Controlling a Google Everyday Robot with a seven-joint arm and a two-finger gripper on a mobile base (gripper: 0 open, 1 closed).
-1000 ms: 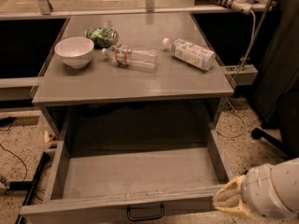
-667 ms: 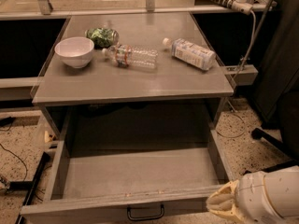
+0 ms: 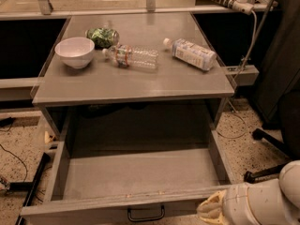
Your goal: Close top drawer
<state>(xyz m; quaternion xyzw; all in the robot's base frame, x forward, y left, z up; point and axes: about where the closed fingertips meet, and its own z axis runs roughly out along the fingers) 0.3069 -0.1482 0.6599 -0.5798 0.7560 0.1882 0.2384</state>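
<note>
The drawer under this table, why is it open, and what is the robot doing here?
The robot's gripper is at the lower right, by the front right corner of the top drawer. The drawer is pulled far out from under the table and is not closed yet. Its loop handle is untouched. On the table are a white bowl, a green can, a clear plastic bottle and a white-labelled bottle, both bottles lying on their sides.

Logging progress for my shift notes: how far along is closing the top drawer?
Done: nothing yet; the top drawer stands pulled far out. In hand: the claw sits at the drawer's front right corner. Left: the whole push, until the drawer is in under the tabletop.
</note>
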